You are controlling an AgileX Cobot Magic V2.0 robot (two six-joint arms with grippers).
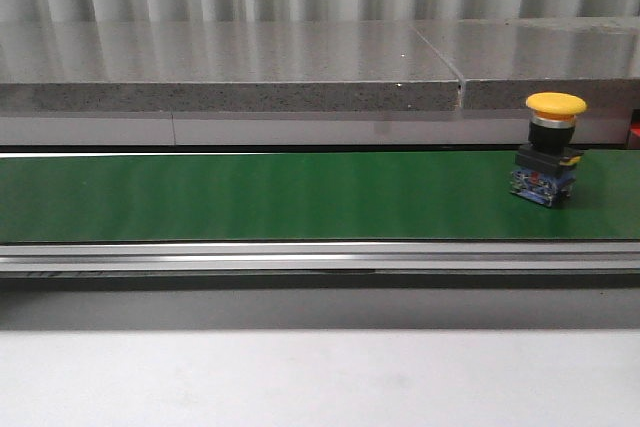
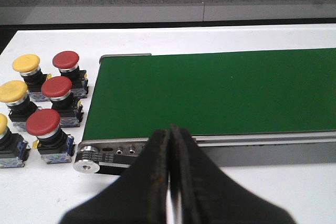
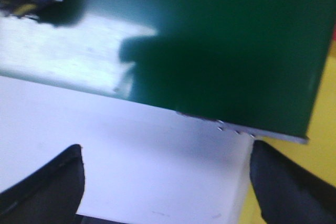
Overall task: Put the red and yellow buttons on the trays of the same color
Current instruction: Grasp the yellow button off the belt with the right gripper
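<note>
Front view: a yellow button (image 1: 551,149) stands upright on the green conveyor belt (image 1: 280,197), near the belt's right end, its mushroom cap on top and its black and blue base resting on the belt surface. A grey stone ledge (image 1: 230,82) runs behind the belt, and the white bench (image 1: 300,377) lies in front of it.

In the left wrist view, the left gripper (image 2: 169,182) hangs over the bench just beside the belt's roller end (image 2: 86,165), its jaws pressed together with nothing between them. A cluster of spare buttons sits on the bench beyond that end of the belt: three with red caps (image 2: 56,86) nearer the belt, and yellow-capped ones (image 2: 26,63) on the far side of them, one cut off by the frame edge.

In the right wrist view, blurred, the right gripper (image 3: 165,179) has its jaws spread wide apart and empty above the white bench, close to the belt's edge. A strip of yellow surface (image 3: 323,150) shows just past the belt's corner; whether it is a tray cannot be told.
</note>
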